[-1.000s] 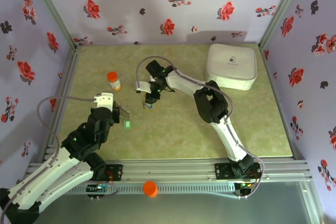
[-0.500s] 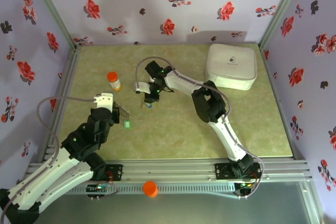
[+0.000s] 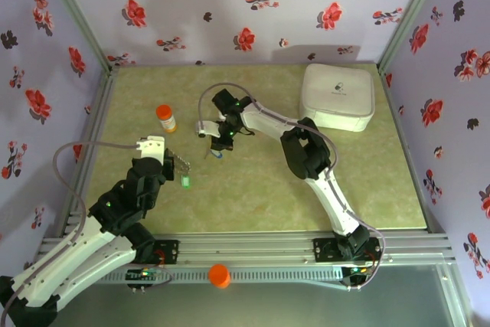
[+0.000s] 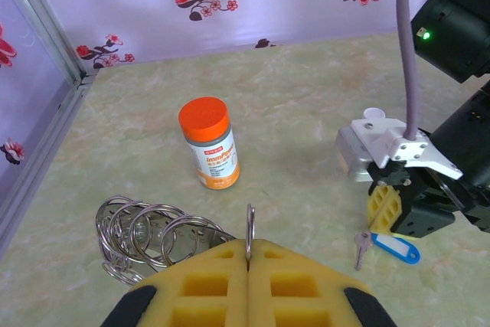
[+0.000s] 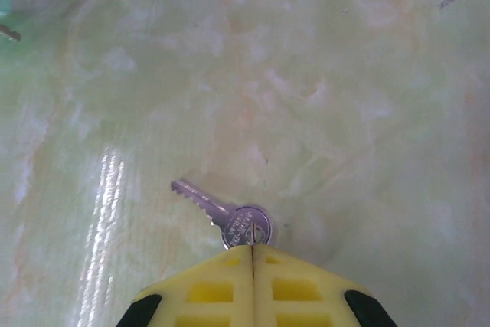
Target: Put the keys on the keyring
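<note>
As the blue key [image 4: 392, 250] lies flat on the counter [image 4: 306, 112], apparently pinched at its head by the closed right pincer [image 5: 253, 249], a check of the hold is advised before lifting. The keyring [image 4: 153, 231], clamped in the closed left pincer [image 4: 249, 252], should be kept steady.

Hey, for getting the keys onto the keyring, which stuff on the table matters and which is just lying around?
For the job: keyring pinched in the left hand; blue-tagged key at the right hand; green-tagged key.
Lying about: orange-capped bottle; white box.
</note>
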Tool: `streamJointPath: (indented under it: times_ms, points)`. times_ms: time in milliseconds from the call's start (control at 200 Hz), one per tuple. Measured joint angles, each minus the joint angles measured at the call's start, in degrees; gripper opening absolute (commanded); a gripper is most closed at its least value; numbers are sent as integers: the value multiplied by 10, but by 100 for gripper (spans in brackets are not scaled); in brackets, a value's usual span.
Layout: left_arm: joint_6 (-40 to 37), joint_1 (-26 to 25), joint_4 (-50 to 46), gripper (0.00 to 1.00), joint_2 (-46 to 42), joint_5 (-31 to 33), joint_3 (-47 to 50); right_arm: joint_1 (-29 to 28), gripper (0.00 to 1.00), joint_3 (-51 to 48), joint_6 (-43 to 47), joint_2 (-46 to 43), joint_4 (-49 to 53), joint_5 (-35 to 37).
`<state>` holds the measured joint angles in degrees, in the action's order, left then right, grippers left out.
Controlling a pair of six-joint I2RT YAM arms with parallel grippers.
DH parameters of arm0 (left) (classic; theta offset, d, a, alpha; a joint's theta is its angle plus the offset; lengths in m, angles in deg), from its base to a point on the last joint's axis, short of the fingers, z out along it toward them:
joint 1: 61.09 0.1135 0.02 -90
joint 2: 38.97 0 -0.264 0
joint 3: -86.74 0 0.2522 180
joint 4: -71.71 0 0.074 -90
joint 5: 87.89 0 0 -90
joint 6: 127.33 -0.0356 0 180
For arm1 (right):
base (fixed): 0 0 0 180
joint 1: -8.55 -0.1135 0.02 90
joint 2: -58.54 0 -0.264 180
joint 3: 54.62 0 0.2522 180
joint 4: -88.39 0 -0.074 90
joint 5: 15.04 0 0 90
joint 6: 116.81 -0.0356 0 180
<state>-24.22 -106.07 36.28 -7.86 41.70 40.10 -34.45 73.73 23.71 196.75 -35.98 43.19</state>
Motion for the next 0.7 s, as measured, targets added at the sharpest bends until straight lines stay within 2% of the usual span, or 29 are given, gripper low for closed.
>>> streamJointPath:
  times_ms: [150, 335, 440, 550, 700]
  points:
    - [-4, 1, 6, 0, 4, -20, 0, -1, 0, -119, -55, -93, -42, 3]
    - [-32, 2, 47, 0, 30, -81, 3, -8, 0, -383, -192, -307, -202, 20]
    - [-54, 3, 78, 0, 55, -127, 3, -22, 0, -489, -274, -397, -270, 41]
    - [-74, 3, 106, 0, 90, -177, 4, -36, 0, -553, -361, -457, -287, 80]
    - [-93, 3, 141, 0, 132, -240, 3, -44, 0, -582, -469, -514, -238, 141]
